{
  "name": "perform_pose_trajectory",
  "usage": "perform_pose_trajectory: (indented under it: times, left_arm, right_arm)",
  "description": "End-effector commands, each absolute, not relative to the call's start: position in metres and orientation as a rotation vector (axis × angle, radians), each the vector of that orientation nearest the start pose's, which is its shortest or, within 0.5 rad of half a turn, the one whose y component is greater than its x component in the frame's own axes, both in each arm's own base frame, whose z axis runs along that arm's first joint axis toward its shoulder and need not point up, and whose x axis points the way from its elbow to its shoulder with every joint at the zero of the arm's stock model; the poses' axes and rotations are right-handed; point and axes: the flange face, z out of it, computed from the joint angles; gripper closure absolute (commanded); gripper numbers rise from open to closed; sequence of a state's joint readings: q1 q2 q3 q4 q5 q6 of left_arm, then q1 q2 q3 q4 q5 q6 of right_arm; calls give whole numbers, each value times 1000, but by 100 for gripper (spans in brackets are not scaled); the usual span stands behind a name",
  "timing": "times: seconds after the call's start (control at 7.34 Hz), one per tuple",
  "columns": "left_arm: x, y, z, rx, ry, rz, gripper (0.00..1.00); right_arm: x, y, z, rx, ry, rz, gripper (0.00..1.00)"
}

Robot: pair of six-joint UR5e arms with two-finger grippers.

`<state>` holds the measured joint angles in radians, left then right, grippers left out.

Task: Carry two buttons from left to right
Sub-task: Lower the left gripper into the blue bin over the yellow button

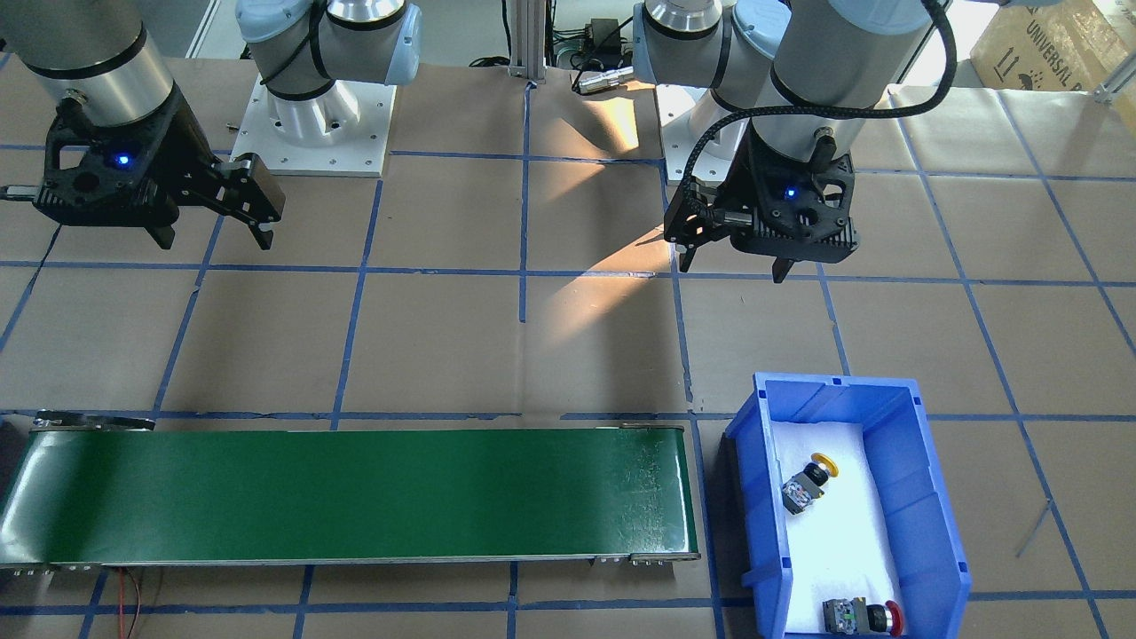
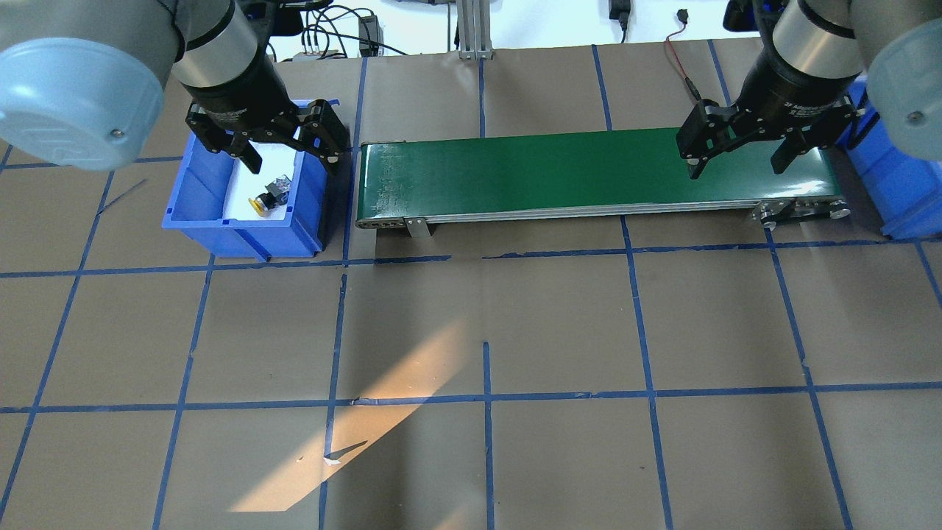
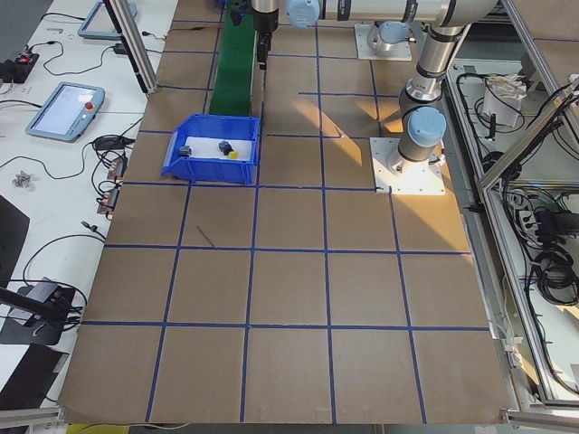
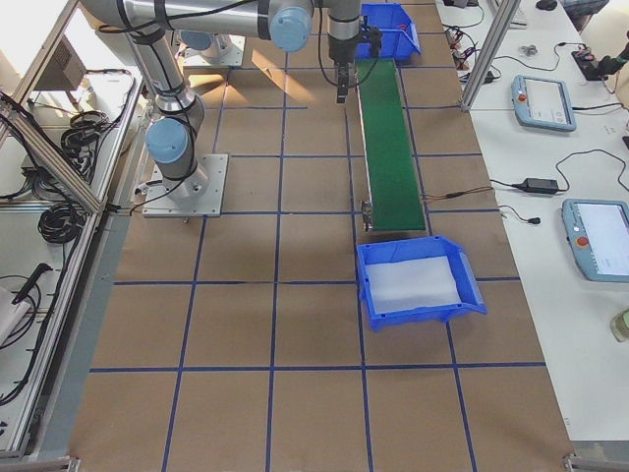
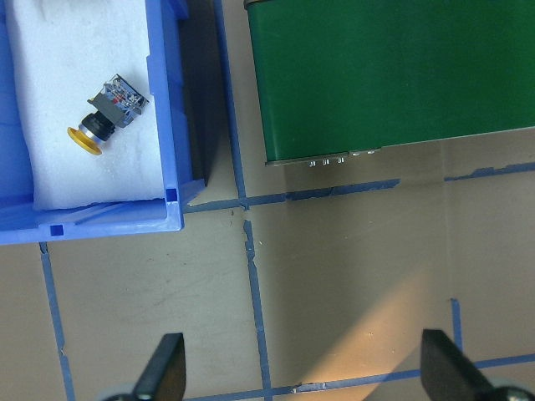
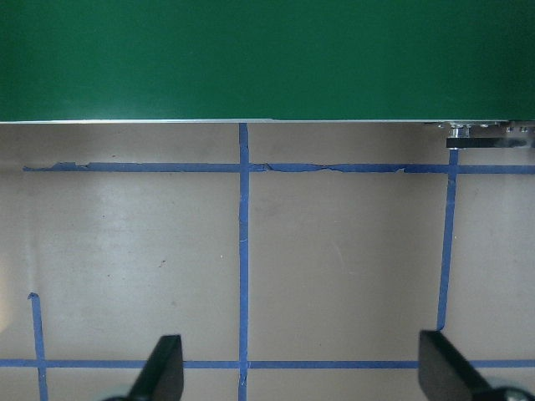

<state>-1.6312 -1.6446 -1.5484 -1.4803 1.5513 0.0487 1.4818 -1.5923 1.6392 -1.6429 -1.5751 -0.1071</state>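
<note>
You have the yellow button (image 1: 809, 482) lying near the middle of the blue bin (image 1: 932, 497), beside the green belt (image 1: 355, 497), and the red button (image 1: 861, 616) at the bin's end away from the robot. The left gripper (image 1: 735, 262) and right gripper (image 1: 215, 238) hang above the surface, both spread wide.

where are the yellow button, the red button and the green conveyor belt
yellow button (image 5: 104, 120), left wrist view, on its black collar
red button (image 1: 865, 616), front-facing view, mid-body, beside the red cap
green conveyor belt (image 1: 355, 493), front-facing view, middle of the belt surface
</note>
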Motion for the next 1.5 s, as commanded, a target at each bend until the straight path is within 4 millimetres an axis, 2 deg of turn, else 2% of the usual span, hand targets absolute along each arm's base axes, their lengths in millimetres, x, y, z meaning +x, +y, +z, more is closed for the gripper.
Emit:
perform_pose_trajectory:
  times: [0.0,0.27,0.41,0.54,0.68,0.95,1.09,1.36]
  left_arm:
    - [-166,-518,469,175,3155,-56,0]
    - [-166,-521,469,172,3153,-63,0]
    - [-154,-533,475,108,3153,-128,0]
    - [-137,-542,470,-1,3139,-116,0]
    - [-113,-553,465,-123,3053,-108,0]
    - [-85,-569,449,-597,3001,-91,0]
    - [-81,-570,442,-856,2942,-85,0]
    - [-62,-604,411,-1361,2767,-149,0]
  right_arm:
    - [89,-495,472,-26,3148,-38,0]
    - [89,-494,472,-27,3147,-38,0]
    - [90,-493,470,-27,3146,-28,0]
    - [89,-493,470,-26,3148,-28,0]
    - [89,-493,469,-26,3147,-23,0]
    - [89,-493,468,-27,3147,-16,0]
    - [89,-492,468,-27,3147,-14,0]
    - [90,-492,465,-27,3146,-4,0]
